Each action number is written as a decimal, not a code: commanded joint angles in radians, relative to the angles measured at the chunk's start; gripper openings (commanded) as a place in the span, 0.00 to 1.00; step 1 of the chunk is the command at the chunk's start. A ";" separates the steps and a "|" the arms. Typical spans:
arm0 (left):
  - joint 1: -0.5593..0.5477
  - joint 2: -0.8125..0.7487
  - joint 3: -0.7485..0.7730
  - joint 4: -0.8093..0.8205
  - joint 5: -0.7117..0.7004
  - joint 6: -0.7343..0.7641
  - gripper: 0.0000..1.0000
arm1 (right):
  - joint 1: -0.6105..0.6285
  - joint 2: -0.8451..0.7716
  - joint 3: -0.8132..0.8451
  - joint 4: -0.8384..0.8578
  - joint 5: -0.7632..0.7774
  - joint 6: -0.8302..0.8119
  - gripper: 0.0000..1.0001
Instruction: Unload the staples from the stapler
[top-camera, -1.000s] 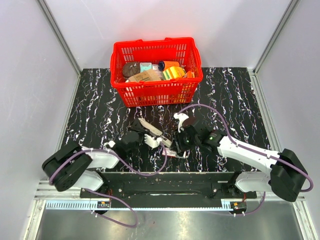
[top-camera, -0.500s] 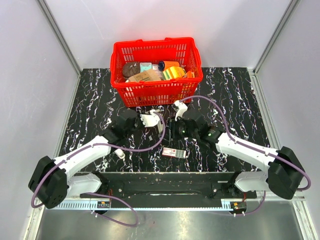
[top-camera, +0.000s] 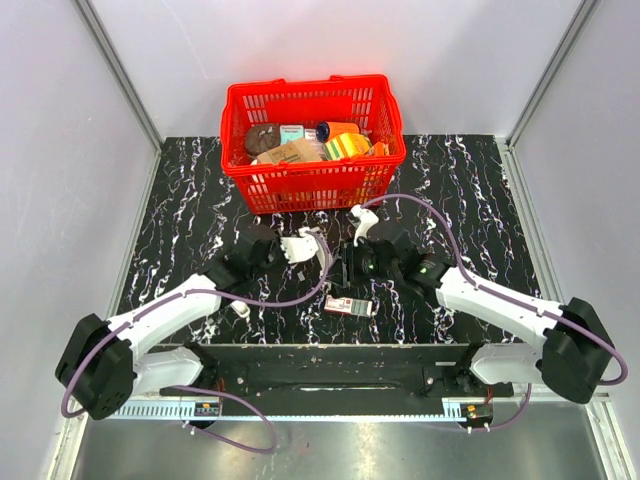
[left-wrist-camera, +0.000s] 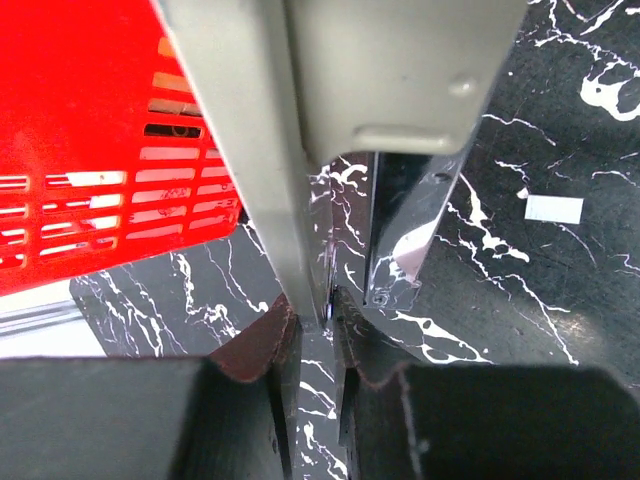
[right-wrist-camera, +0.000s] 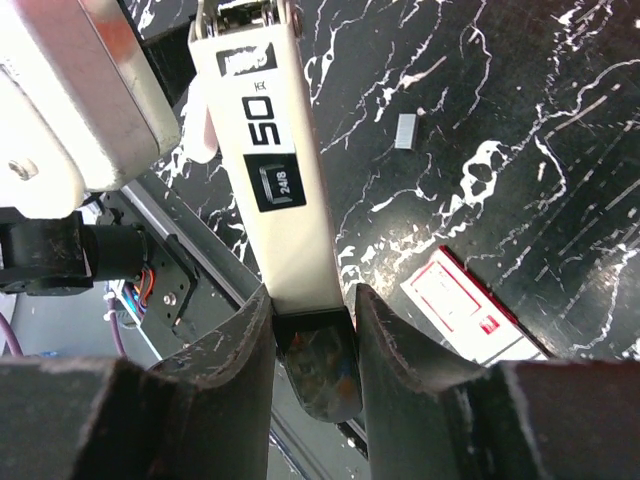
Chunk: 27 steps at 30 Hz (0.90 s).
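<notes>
Stapler (right-wrist-camera: 275, 170) was held between both my grippers over the black marbled table (top-camera: 460, 190), just in front of the red basket (top-camera: 312, 186) and near the middle of the tabletop. My right gripper (right-wrist-camera: 312, 305) was closed on one end of its pale grey-white body, the two pads pressing its sides. The face turned to that wrist camera carried the markings 50 and 24/8. My left gripper (left-wrist-camera: 315, 330) was nearly closed, its fingertips pinching a thin lower edge of the stapler where the pale upper part and the silvery metal channel (left-wrist-camera: 405, 230) spread apart. From that view I could not tell exactly which layer the pads had. On the table beyond the stapler lay a short silvery strip (right-wrist-camera: 405, 131), apart from everything else. Nearer my bases, just right of the stapler in the right wrist view, a small red, black and white box (right-wrist-camera: 465, 310) lay flat on the marble. The basket behind was filled with assorted packets (top-camera: 347, 147).
</notes>
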 joint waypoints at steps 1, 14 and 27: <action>-0.013 -0.049 -0.050 0.084 -0.006 0.122 0.06 | -0.013 -0.074 0.031 0.020 0.104 0.006 0.00; -0.017 -0.023 -0.234 0.385 -0.184 0.494 0.04 | -0.022 -0.102 0.054 -0.113 0.135 -0.064 0.00; -0.019 -0.035 0.068 -0.227 0.222 0.149 0.04 | -0.040 -0.087 0.219 -0.180 0.124 -0.057 0.00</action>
